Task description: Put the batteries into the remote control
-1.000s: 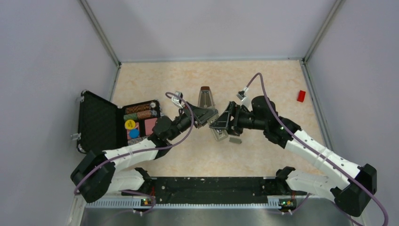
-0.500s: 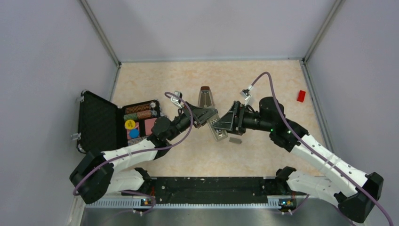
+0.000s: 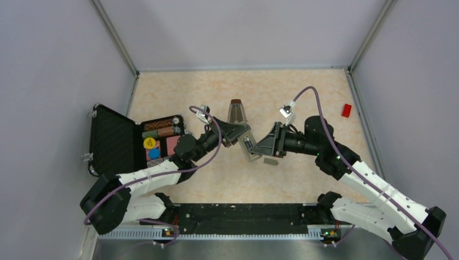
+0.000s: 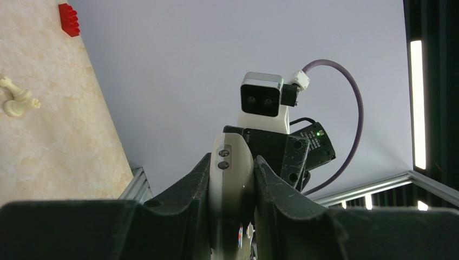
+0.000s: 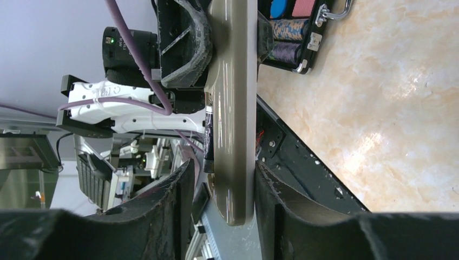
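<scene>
My left gripper [image 3: 243,141] is shut on the slim remote control [image 3: 250,152] and holds it above the table, back side up. In the left wrist view the remote [image 4: 231,184] stands edge-on, pinched between the fingers. My right gripper [image 3: 260,146] is open just right of it. In the right wrist view the remote's free end [image 5: 234,162] lies between my right fingers [image 5: 281,206], with a gap on the left side. A dark battery [image 5: 210,135] sits in the remote's back. I cannot make out the other battery.
A small flat grey cover piece [image 3: 270,161] lies on the table under the right gripper. The brown metronome [image 3: 236,112] stands just behind the grippers. An open black case [image 3: 111,143] with chips lies at left. A red brick [image 3: 346,110] lies far right.
My right gripper has drawn back to the right, off the remote's middle towards its end. The left gripper and the remote have stayed in place.
</scene>
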Robot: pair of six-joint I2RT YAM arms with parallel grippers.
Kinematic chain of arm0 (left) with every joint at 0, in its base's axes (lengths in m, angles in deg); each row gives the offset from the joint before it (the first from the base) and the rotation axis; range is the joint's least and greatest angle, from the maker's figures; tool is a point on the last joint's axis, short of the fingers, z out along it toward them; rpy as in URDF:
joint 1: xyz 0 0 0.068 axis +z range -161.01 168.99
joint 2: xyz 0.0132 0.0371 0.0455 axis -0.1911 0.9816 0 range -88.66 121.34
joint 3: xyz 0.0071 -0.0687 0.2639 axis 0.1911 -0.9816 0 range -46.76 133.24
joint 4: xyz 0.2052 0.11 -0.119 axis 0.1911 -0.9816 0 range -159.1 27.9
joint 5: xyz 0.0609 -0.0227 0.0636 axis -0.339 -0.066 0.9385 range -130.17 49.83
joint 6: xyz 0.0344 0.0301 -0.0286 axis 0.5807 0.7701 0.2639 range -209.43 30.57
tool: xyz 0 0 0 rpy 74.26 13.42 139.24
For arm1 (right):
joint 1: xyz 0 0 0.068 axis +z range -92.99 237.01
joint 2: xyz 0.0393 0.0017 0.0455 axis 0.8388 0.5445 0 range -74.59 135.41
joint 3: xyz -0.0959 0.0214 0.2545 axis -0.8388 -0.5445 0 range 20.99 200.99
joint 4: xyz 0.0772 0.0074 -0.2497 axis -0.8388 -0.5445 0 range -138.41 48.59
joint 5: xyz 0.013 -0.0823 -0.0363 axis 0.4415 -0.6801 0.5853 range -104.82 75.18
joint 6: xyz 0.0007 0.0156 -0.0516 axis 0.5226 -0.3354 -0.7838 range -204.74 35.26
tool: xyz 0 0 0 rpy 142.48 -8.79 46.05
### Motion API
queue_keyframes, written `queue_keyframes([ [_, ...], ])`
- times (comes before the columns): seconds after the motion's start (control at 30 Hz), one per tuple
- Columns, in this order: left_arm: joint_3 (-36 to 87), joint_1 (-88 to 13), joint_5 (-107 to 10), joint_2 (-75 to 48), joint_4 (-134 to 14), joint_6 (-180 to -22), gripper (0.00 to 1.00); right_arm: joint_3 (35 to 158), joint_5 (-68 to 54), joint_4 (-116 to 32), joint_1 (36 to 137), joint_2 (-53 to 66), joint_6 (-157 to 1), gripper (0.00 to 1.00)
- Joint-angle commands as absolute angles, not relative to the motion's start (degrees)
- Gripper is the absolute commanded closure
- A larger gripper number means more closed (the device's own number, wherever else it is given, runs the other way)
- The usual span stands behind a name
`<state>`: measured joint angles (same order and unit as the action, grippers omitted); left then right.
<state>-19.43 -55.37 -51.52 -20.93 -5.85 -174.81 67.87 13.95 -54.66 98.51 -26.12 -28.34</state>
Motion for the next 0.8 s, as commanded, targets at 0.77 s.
queue_keyframes([
  [0.77, -17.56, -55.75, -54.33, -20.28, -2.20, -175.57, 1.00, 69.14, 10.43, -55.81, 98.49, -22.98, -29.57, 0.67],
])
